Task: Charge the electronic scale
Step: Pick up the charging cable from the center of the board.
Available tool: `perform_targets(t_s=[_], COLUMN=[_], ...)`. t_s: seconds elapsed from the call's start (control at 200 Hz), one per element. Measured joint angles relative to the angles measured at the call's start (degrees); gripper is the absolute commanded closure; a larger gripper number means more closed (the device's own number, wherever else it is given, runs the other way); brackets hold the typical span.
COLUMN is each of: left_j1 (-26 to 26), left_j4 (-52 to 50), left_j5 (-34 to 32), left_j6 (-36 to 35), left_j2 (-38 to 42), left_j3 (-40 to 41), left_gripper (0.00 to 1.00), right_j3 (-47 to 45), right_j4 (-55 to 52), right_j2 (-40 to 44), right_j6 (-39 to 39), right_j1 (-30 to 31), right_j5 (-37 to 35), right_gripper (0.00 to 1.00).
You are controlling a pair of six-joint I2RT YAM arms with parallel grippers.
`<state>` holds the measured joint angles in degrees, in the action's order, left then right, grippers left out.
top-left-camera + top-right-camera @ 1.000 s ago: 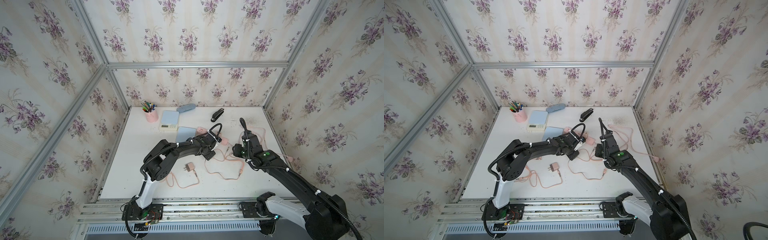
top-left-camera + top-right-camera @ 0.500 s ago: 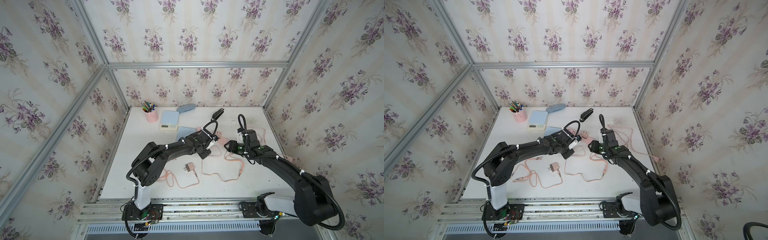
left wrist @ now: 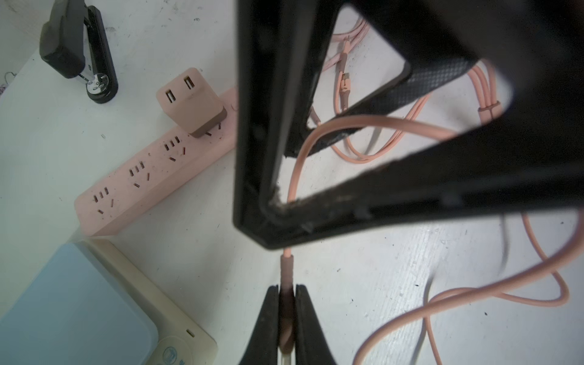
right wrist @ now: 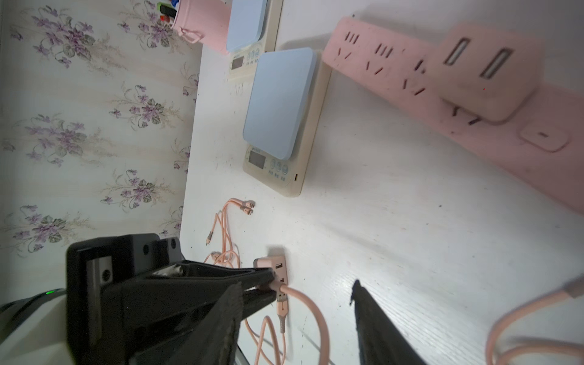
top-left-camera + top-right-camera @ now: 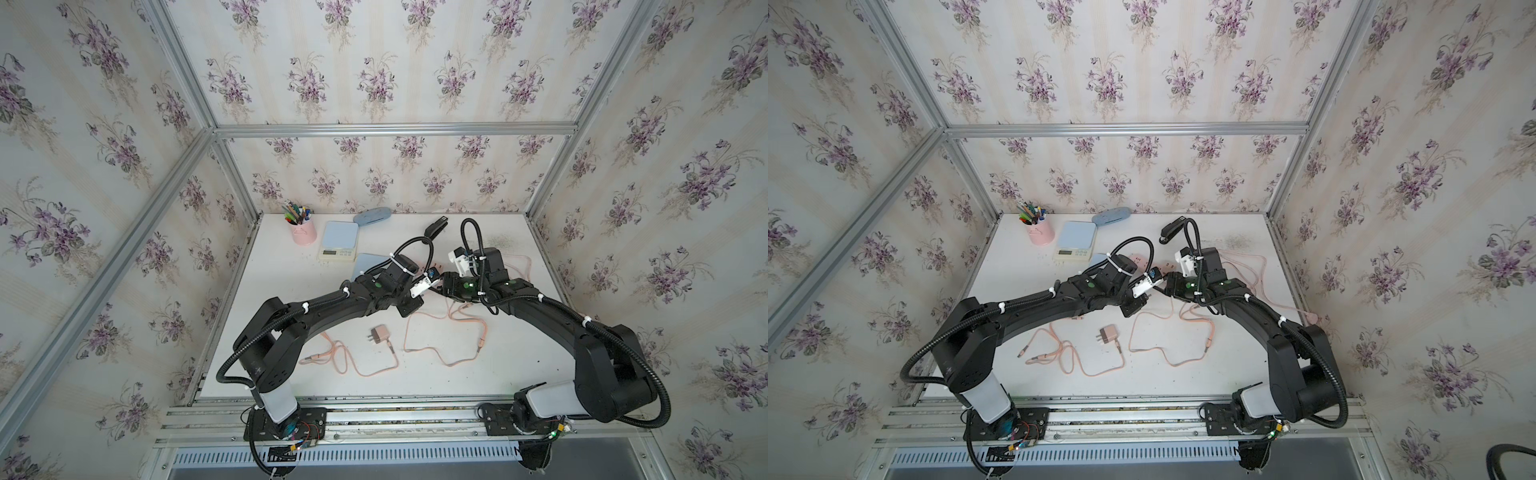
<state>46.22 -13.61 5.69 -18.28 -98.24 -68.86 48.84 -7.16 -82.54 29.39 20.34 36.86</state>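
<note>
Altogether two scales (image 4: pixel 278 101), two chargers (image 4: pixel 486 79), one power strip (image 4: pixel 388 69)

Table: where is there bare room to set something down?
Bare: the strip in front of the pink pen cup, and the front corner right of the peach cables. Crowded: the middle, around the pink power strip.

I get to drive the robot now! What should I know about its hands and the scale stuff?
Left hand: shut on the plug of a pink cable.
Right hand: open, that cable running loose between its fingers.
Nearer scale lies beside the power strip, nothing in its port.
Charger sits tilted in the strip, prongs showing, both sockets empty.
Done: cable end picked up.
Left: seat the charger, join cable to charger and scale.
</note>
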Motion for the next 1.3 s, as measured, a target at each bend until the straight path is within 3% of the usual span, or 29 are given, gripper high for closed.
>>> perform_targets(t_s=[0.04, 0.09, 0.185, 0.27, 0.38, 0.48, 0.694, 0.909, 1.169, 1.299], left_j1=[0.0, 0.04, 0.07, 0.04, 0.0, -1.42, -11.21, -12.94, -12.74, -11.52], left_j4=[0.87, 1.92, 3.69, 4.55, 6.43, 6.78, 8.79, 9.77, 10.16, 9.97], left_j5=[0.2, 0.37, 0.35, 0.33, 1.14, 6.21, 24.17, 39.36, 42.6, 42.38], left_j6=[-0.2, -0.52, -1.03, -1.4, -2.73, -2.93, 1.88, 5.01, 4.31, 3.32], left_j2=[0.76, 1.6, 2.73, 3.8, 5.95, 8.92, 12.41, 11.58, 11.26, 10.82], left_j3=[0.81, 1.53, 2.38, 3.28, 4.98, 6.73, 7.39, 6.78, 7.17, 7.17], left_gripper=[0.96, 0.96, 0.95, 0.89, 0.53, 0.4, 0.4, 0.4, 0.44, 0.52], right_j3=[0.2, 0.31, 0.46, 1.25, 2.49, 4.15, 6.08, 5.07, 5.9, 6.21], right_j4=[-0.07, -0.04, 0.55, 0.37, -0.74, -3.13, -7.91, -8.41, -10.58, -10.64], right_j2=[-0.46, -0.79, -0.7, -0.28, 0.81, 3.15, 9.46, 13.66, 13.84, 13.25], right_j6=[0.04, 0.22, 1.09, 1.16, -1.75, -8.76, -25.38, -35.45, -40.98, -41.22], right_j1=[0.42, 0.61, 0.61, 0.61, 0.66, 0.61, 0.61, 0.63, 0.63, 0.63], right_j5=[0.83, 1.88, 3.89, 4.7, 5.57, 5.55, 5.03, 9.38, 14.95, 16.61], right_gripper=[0.61, 0.81, 1.0, 1.0, 1.0, 1.0, 1.0, 1.0, 1.0, 1.0])
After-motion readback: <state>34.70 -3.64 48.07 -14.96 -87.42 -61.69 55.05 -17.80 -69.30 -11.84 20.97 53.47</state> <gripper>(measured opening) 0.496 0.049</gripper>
